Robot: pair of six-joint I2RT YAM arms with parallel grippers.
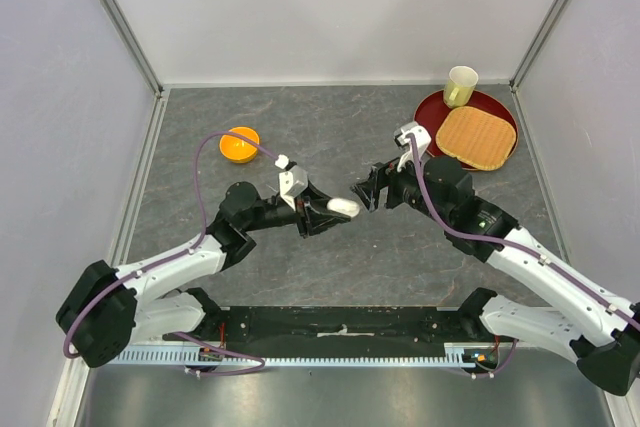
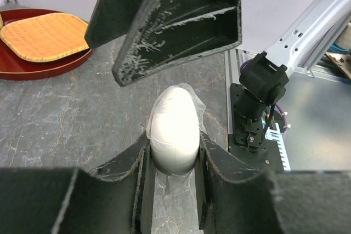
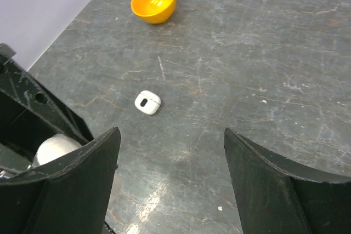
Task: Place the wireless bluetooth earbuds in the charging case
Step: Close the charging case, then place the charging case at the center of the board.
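**Now Poised: Case Clamped on the Left, Right Jaws Spread**

*Chief hazard.* The left gripper (image 2: 174,160) is closed on the charging case (image 2: 174,127), a white egg-shaped shell pinched across its lower half, with its rounded end protruding toward the opposite arm. A faint seam runs round the shell and no lid stands up, so the case is judged closed. Any attempt to pry it open would push on a smooth, curved body gripped over a small area, and it could rotate or squirt out of the fingers. The right gripper (image 3: 171,135) is spread wide with nothing between its fingers. The two arms' dark fingers sit close together over the table (image 3: 263,53), so a slightly misjudged advance could knock finger against finger or nudge the case askew.

*Position of the task object.* No earbud is plainly identifiable. One small white rounded piece (image 3: 147,102) with a dark oval spot lies loose on the table in the right wrist view. It may be an earbud, though it is too small to tell. It rests between the right gripper and the orange bowl (image 3: 154,2), well apart from both and ahead of the open fingers. So tiny and smooth a part would be easy to flick away with a poorly centred pinch. The case itself hangs just beside the right fingertips, not touching them.
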